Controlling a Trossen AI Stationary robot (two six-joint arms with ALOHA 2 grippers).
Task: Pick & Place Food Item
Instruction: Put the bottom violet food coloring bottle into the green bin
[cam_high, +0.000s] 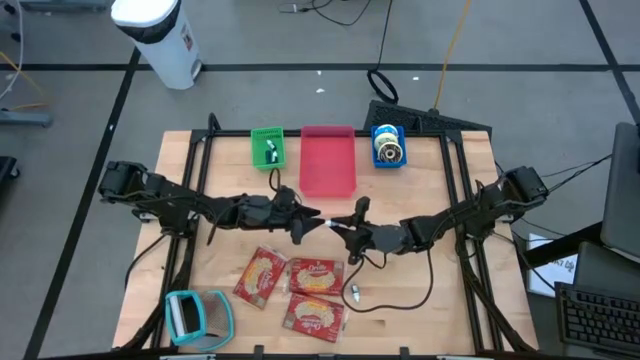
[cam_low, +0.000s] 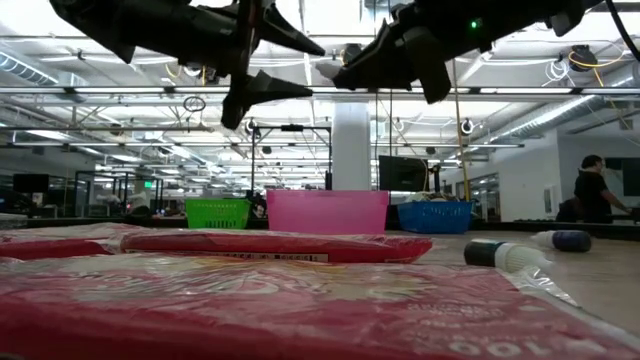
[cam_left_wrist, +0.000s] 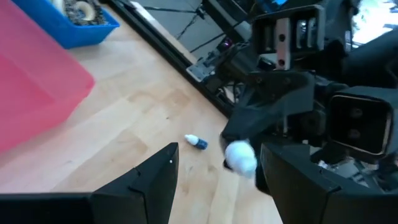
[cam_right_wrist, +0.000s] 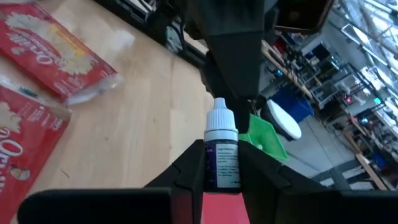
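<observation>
While both arms hang above the middle of the table (cam_high: 420, 190), the right hand (cam_high: 335, 222) is clenched on a small dropper bottle (cam_right_wrist: 221, 151): white cap, dark label, pinched between the two fingers (cam_right_wrist: 186, 171) with the cap sticking out past the tips. Left hand (cam_high: 312, 222) faces it, tips near each other, fingers (cam_left_wrist: 152, 177) spread apart with nothing between them; in its wrist view the white cap shows just ahead of them.

Food items: three red packets (cam_high: 290, 290) flat on the near part of the table, between the arms and the near edge, close together. Neither hand touches them.

Second small bottle (cam_high: 352, 293) lies on its side just right of the packets. Open teal-rimmed container (cam_high: 195, 315) at the near left corner.

Far edge, left to right: green bin (cam_high: 268, 146), pink bin (cam_high: 328, 160), blue bin (cam_high: 388, 146) holding a roll of something.

White cylinder container (cam_high: 160, 35) on the floor beyond the table. Person (cam_low: 590, 190) stands far off at the right of the room.
</observation>
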